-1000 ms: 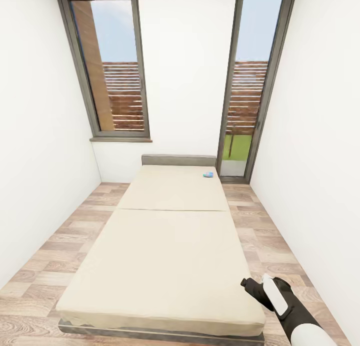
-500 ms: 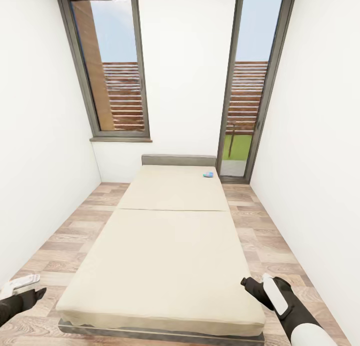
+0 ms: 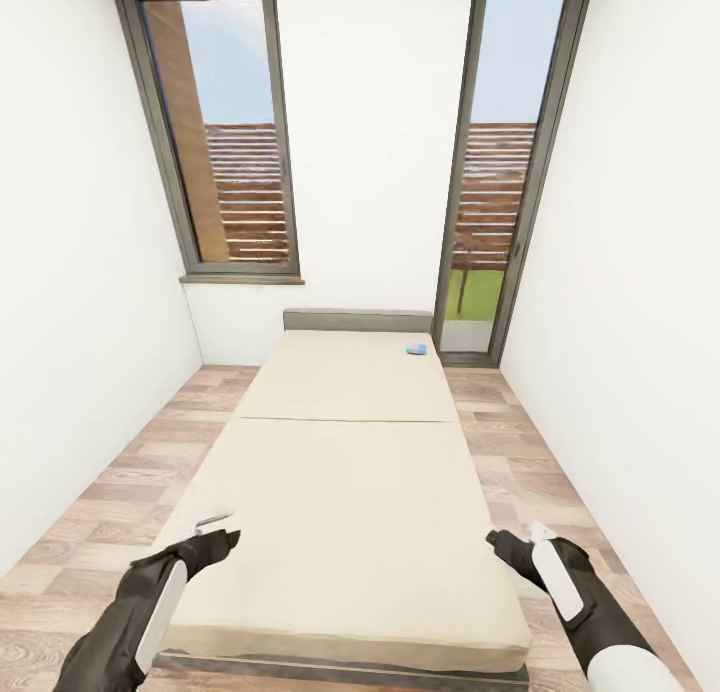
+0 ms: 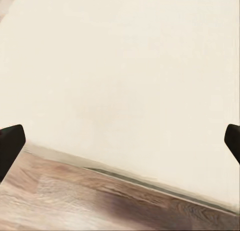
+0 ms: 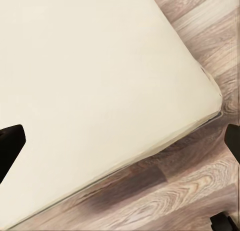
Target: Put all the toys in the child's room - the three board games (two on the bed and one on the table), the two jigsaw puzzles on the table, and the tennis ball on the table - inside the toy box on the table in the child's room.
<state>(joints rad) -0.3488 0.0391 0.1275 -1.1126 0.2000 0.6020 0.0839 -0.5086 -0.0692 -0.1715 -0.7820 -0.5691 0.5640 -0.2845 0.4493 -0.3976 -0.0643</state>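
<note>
Small light-blue board game (image 3: 416, 349) lying near grey headboard on low beige-mattress bed (image 3: 340, 472), too distant for detail. Left gripper (image 3: 218, 528) and right gripper (image 3: 512, 542) hovering over foot corners, fingers spread wide, holding nothing. Wood-plank floor (image 3: 100, 492) flanking bed.

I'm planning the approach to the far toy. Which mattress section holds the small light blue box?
The far section, next to the grey headboard: the light blue box lies near its right edge. The near section, by both grippers, carries no box.
</note>
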